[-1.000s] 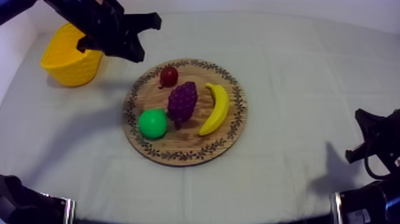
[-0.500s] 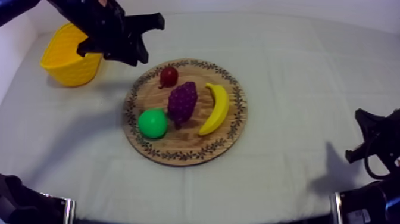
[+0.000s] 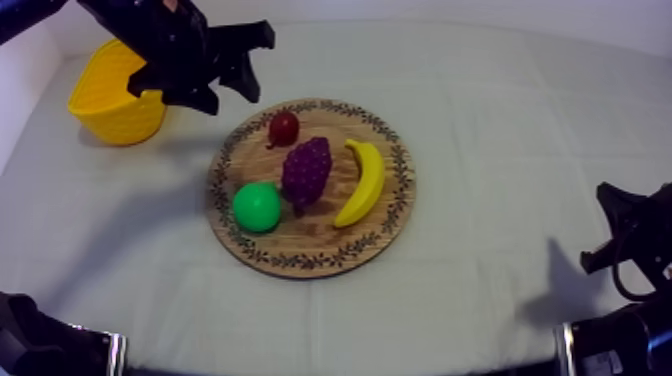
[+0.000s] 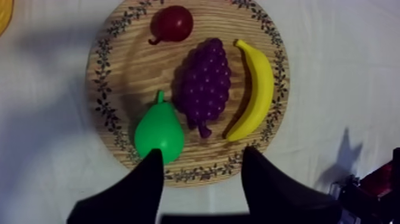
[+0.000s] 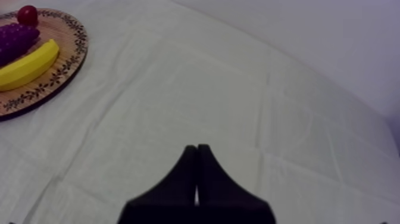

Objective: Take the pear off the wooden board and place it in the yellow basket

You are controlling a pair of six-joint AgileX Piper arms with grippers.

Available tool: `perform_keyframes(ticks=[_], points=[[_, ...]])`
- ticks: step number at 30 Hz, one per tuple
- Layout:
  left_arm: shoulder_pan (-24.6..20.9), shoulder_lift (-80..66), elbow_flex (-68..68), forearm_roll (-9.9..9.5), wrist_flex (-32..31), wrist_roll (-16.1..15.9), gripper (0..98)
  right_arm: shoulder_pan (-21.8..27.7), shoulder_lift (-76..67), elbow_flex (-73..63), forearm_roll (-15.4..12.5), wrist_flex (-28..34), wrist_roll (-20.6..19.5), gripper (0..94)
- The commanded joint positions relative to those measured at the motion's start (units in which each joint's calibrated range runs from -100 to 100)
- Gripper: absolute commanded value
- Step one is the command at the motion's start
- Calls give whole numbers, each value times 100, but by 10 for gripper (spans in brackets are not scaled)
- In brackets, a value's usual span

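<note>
Left gripper is spread with nothing between the fingers, up over the cloth between the yellow basket and the wooden board. Right gripper is pressed together and parked low at our right side.

The pear lies on the board's near-left part. Its stem points toward the small red fruit.

The grapes sit just beside the pear; we can't tell if they touch. The banana is on the grapes' far side, away from the pear. The pear's outer side is open.

The table has a grey-white cloth with light creases, and a pale wall runs behind the far edge.

Versus half a second ago, the left fingers are wider apart. Fruit, board, basket and right arm are unchanged.
</note>
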Motion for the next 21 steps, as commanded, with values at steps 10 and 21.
perform_keyframes(ticks=[10, 21], points=[[-39, 22, 172, 114, -2, -69, 891, -1, -3, -2, 0, -3, 0, 2], [7, 311, 369, 39, -18, -47, 953, -1, -3, -2, 0, -3, 0, 2]])
